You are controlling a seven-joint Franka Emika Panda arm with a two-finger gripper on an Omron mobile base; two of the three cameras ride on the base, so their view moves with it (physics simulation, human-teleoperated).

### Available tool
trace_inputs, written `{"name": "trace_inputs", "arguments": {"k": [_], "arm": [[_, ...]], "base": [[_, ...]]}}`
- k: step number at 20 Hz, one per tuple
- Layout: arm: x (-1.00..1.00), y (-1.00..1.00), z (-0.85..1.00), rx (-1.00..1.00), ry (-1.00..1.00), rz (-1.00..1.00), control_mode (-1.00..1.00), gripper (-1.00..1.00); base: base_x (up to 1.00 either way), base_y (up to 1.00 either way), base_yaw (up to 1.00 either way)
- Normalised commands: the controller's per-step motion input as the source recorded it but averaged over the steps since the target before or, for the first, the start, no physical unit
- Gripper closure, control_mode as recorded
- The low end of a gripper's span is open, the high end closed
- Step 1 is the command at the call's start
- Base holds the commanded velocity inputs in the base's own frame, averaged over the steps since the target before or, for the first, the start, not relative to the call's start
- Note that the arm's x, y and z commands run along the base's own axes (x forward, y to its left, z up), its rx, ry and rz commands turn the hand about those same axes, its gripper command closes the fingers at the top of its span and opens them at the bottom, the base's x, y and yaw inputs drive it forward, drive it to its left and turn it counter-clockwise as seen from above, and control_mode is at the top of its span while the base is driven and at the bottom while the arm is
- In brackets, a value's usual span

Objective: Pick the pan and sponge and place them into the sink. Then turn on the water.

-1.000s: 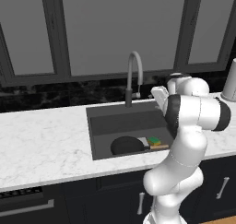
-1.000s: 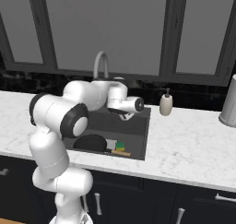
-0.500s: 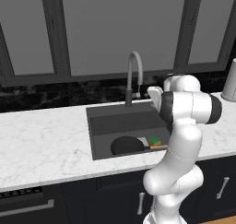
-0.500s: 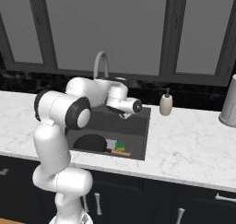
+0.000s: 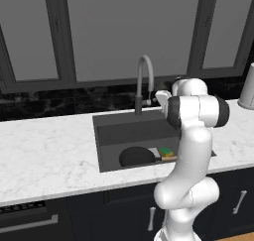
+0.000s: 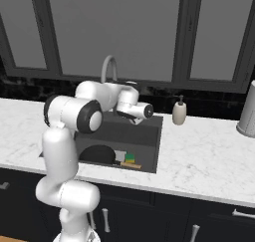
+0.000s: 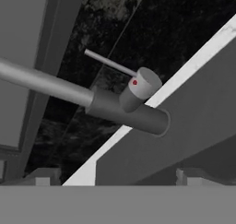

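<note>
Pan [image 5: 136, 156] and sponge [image 5: 166, 151] lie in the sink [image 5: 124, 132] in the left view; the right view shows the gripper [image 6: 147, 111] near the faucet [image 6: 108, 69]. Hand view: fingers [image 7: 42, 176] wide apart, holding nothing, before the lever [image 7: 109, 62]; I think a badly aimed push could slip past this thin lever.

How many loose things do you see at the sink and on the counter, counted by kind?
Pan: 1
Sponge: 1
Soap bottle: 1
Grey canister: 1
Total: 4
</note>
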Motion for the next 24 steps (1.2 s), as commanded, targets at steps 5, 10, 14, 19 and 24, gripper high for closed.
{"name": "trace_inputs", "arguments": {"k": [5, 10, 14, 19, 24], "arm": [[0.33, 0.05, -0.25, 0.0, -0.01, 0.0, -1.0, -1.0], [0.36, 0.02, -0.1, 0.0, 0.0, 0.0, -1.0, -1.0], [0.39, 0.03, -0.02, 0.0, 0.0, 0.0, -1.0, -1.0], [0.38, 0.02, -0.05, 0.0, 0.0, 0.0, -1.0, -1.0], [0.31, 0.0, -0.17, 0.0, 0.0, 0.0, -1.0, -1.0]], "base": [[0.0, 0.0, 0.0], [0.0, 0.0, 0.0], [0.0, 0.0, 0.0], [0.0, 0.0, 0.0], [0.0, 0.0, 0.0]]}}
